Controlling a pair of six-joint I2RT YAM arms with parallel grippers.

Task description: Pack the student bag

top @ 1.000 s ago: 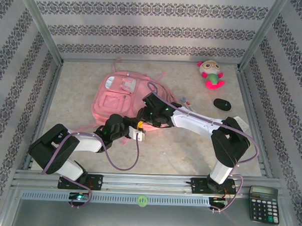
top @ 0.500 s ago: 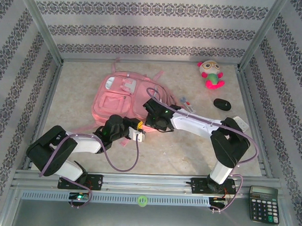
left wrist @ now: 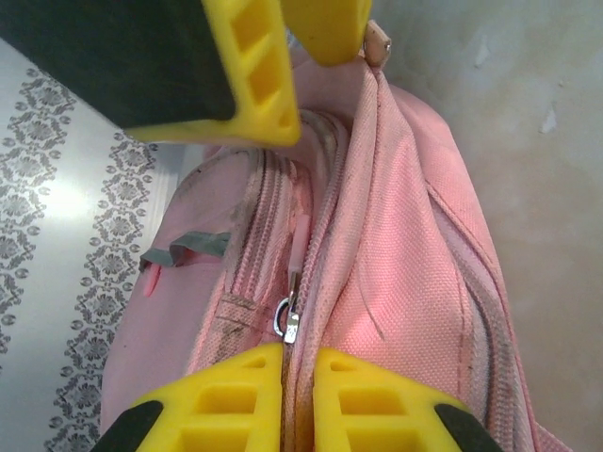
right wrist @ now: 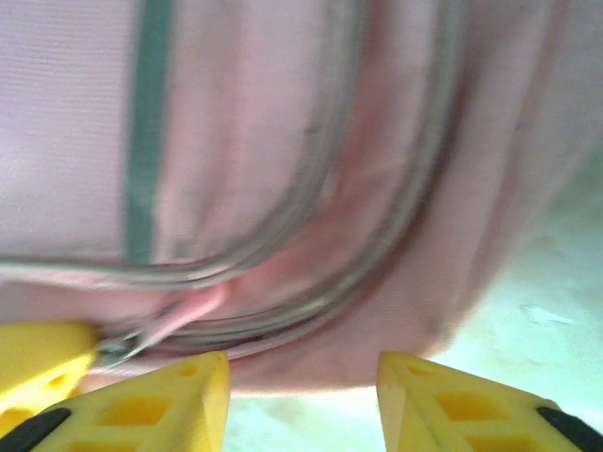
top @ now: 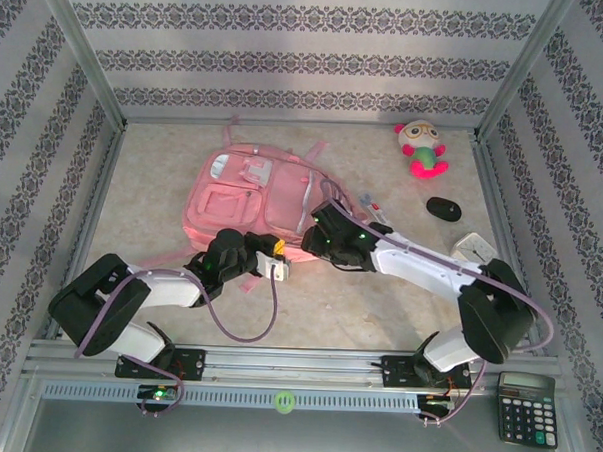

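The walled grey table [top: 357, 319] carries the student bag [top: 245, 194], which lies flat left of the middle, nearer the far edge. Your left gripper [left wrist: 298, 356] pinches its zip seam. Your right gripper [right wrist: 303, 363] stands spread just beside the bag.

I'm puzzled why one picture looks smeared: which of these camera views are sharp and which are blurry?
Right wrist view: the student bag is soft and smeared, with washed-out brightness at the bottom right. Left wrist view: crisp, its weave and zip pull clear. Top external view: evenly lit, sharp, shadows faint.
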